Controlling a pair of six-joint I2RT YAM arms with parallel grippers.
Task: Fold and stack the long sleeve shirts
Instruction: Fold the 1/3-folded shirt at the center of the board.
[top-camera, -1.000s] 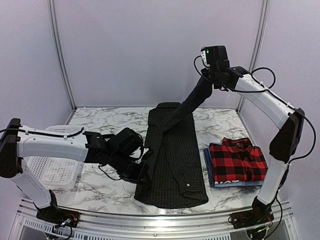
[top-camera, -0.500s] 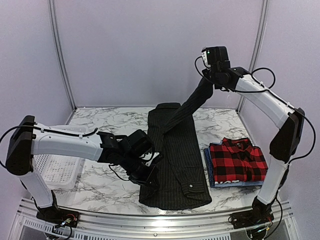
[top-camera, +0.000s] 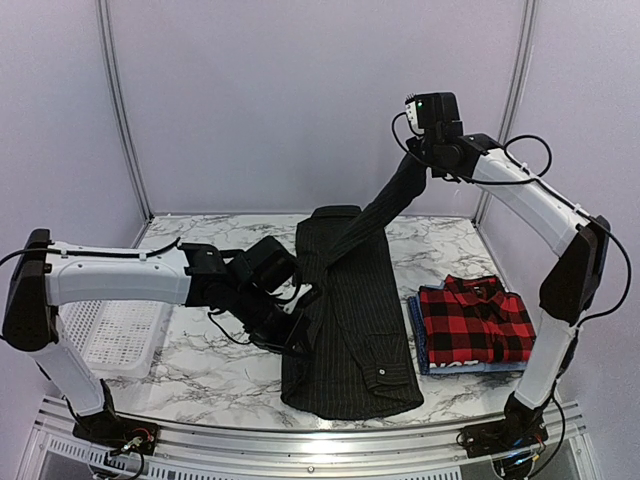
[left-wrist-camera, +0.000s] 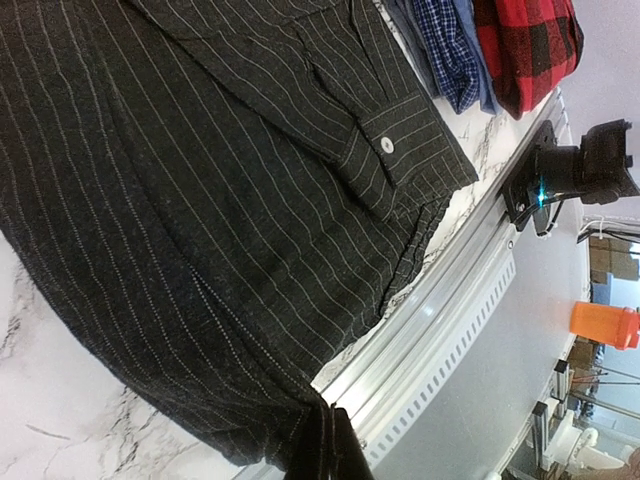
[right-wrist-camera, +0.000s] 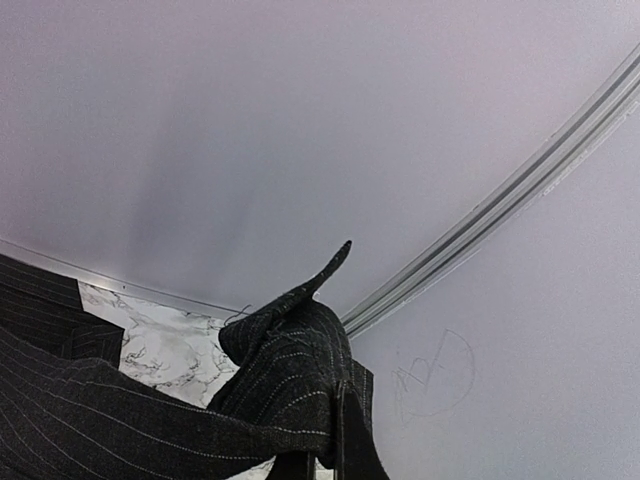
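The black pinstriped long sleeve shirt (top-camera: 350, 330) lies lengthwise on the marble table, one sleeve (top-camera: 385, 205) pulled up taut toward the back right. My right gripper (top-camera: 424, 165) is shut on that sleeve's end, high above the table; in the right wrist view the cloth (right-wrist-camera: 290, 360) bunches over the gripper (right-wrist-camera: 335, 445). My left gripper (top-camera: 293, 332) is shut on the shirt's left edge, low over the table, and in the left wrist view it (left-wrist-camera: 325, 448) pinches the hem (left-wrist-camera: 250, 400). A folded red plaid shirt (top-camera: 475, 320) lies on a blue one (top-camera: 417, 338) at the right.
A white mesh basket (top-camera: 110, 340) sits at the table's left side under my left arm. The metal rail (top-camera: 320, 432) runs along the near edge, close to the shirt's hem. The booth walls stand behind and to the right.
My left gripper has carried the shirt's left edge only slightly to the right. The right gripper holds the raised sleeve where it was.
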